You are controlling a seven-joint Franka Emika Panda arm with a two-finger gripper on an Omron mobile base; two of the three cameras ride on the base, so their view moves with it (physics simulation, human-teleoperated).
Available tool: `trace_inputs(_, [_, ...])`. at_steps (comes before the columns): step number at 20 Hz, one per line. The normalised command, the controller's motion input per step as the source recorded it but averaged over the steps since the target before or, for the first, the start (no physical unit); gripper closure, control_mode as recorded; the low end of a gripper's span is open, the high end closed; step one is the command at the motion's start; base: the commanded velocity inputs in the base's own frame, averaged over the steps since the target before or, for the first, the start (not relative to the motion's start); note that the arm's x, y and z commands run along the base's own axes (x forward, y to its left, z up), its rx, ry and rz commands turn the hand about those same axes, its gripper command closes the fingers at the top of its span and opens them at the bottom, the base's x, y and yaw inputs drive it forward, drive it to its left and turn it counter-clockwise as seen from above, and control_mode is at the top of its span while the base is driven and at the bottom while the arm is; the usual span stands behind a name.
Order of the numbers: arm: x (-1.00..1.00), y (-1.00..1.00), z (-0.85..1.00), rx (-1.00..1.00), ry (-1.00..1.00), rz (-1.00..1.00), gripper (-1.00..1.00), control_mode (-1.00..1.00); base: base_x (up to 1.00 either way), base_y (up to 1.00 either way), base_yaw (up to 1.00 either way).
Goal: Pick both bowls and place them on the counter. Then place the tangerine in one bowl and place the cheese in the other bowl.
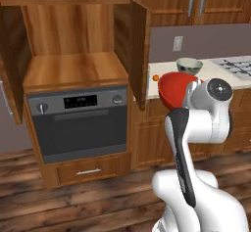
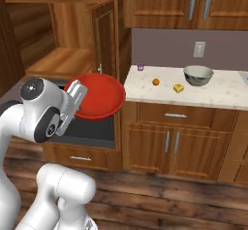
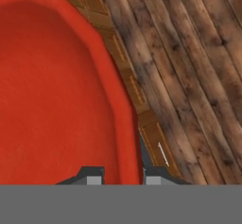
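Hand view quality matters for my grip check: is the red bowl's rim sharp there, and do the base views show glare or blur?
Hand view: matte red bowl rim crisp between the dark fingertips, evenly lit, no glare. Right base view: the bowl is sharp, with soft shading only. Left base view: slightly soft overall; pale patterned bowl on the beige speckled counter readable.

Built-in oven [image 1: 78,121] with dark door, two knobs and a display, drawer [image 1: 88,171] below. Open wooden cabinet above, shelf board [image 1: 73,69] bare, both cabinet doors [image 1: 132,50] swung out. Small purple cup [image 2: 140,67] near the wall. Wall outlet [image 2: 198,49] on grey backsplash. Stovetop grates [image 1: 235,65] far right. Dark plank floor [image 3: 189,76].
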Motion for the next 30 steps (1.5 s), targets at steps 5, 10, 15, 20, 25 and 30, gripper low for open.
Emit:
trace_inputs(5, [0.0,0.0,0.0,0.0,0.0,0.0,1.0,1.0,0.35,-0.69,0.08])
trace_inputs(10, [0.0,0.0,0.0,0.0,0.0,0.0,1.0,1.0,0.47,-0.61,0.15])
trace_inputs(15, [0.0,0.0,0.0,0.0,0.0,0.0,1.0,1.0,0.58,-0.52,0.23])
trace_inputs(20, [0.0,0.0,0.0,0.0,0.0,0.0,1.0,1.0,0.59,-0.5,0.24])
trace_inputs(25, [0.0,0.0,0.0,0.0,0.0,0.0,1.0,1.0,0.53,-0.59,0.17])
trace_inputs(30, [0.0,0.0,0.0,0.0,0.0,0.0,1.0,1.0,0.42,-0.75,0.02])
